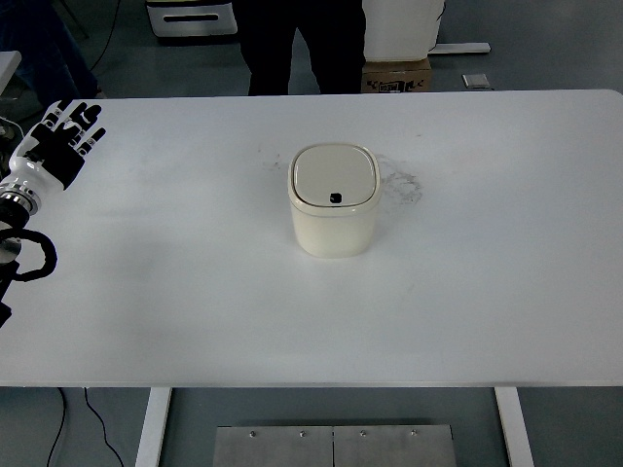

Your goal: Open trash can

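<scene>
The task had not visibly begun. The trash can, a small cream bin with rounded corners, stood upright near the middle of the white table, a little toward twelve o'clock from the centre. Its lid lay flat and closed, seated evenly inside the rim, with a small dark button at the lid's six o'clock edge, the side facing the robot. That looked like the release, though the picture did not prove it. The left hand hung over the table's far left, at about ten o'clock from the can and well apart from it. Its fingers were spread and straight, pointing toward one o'clock and gripping nothing. No right arm or hand showed anywhere. A faint scuffed ring marked the tabletop just beside the can at its three o'clock. Beyond the table's twelve o'clock edge a person's dark legs stood by a cardboard box, taking no part. Everything, in my judgement, was left to do: the hand had to cross to the can, reach the lid or its button, and raise the lid.
</scene>
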You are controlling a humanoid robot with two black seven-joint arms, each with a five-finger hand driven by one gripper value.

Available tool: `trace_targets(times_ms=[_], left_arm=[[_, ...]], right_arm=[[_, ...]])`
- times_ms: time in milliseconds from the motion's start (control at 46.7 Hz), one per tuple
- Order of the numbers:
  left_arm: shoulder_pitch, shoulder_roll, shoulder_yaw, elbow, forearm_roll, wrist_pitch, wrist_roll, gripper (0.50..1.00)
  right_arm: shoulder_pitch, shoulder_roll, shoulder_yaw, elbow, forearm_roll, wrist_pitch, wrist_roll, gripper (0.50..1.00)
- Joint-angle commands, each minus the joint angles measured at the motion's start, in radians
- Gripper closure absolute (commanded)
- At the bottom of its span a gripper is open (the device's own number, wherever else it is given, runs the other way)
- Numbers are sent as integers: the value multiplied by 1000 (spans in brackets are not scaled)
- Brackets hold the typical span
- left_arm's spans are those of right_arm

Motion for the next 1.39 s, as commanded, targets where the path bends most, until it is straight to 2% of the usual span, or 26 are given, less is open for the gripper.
trace_targets(times_ms=[0, 214, 364, 728, 857, 1092, 1370], left_arm=[[5, -1, 11, -3, 1, 0, 0, 500], [-4, -15, 26, -3, 4, 45, 5, 500], [-9, -10, 46, -4, 4, 49, 3, 500], [-124, 59, 350, -11, -16, 49, 0, 500], [-154, 92, 399, -63, -45, 49, 2, 500], [-223, 114, 419, -67, -22, 91, 74, 500], [-342, 118, 581, -78, -22, 95, 75, 500]], right_arm=[[1, 0, 0, 0, 0, 0, 0, 509], [1, 0, 0, 0, 0, 0, 0, 509], [-1, 0, 0, 0, 0, 0, 0, 509], [-1, 0, 0, 0, 0, 0, 0, 511], [-1, 0, 0, 0, 0, 0, 0, 511], [-1, 0, 0, 0, 0, 0, 0, 509], [1, 0, 0, 0, 0, 0, 0, 511]])
